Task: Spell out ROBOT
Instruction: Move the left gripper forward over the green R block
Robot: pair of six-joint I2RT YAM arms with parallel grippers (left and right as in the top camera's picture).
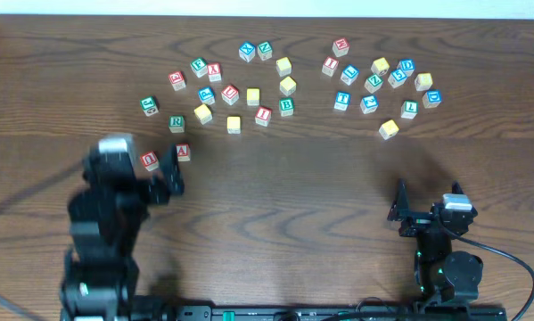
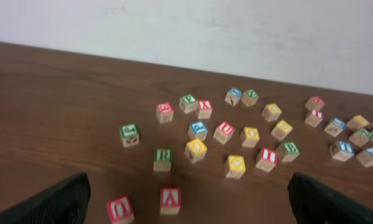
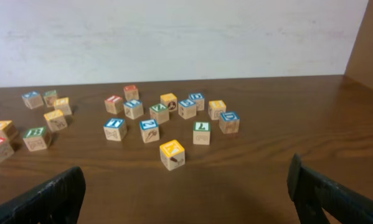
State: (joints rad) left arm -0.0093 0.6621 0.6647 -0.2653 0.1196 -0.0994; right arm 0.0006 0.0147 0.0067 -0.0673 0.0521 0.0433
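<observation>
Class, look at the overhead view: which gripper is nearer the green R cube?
Left. The left gripper is open just short of the green R cube, on the robot's side of it. The right gripper is far off to the cube's right.

Green R cube (image 1: 176, 122), green B cube (image 1: 286, 106) and blue T cube (image 1: 341, 100) sit apart in the worktop's (image 1: 275, 196) far half, with yellow cubes (image 1: 234, 124) between R and B.

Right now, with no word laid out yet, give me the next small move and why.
Probably ease the open left gripper forward over the green R cube: that arm is nearest, its jaws are wide and empty, and R stands free just past the red A cube.
</observation>
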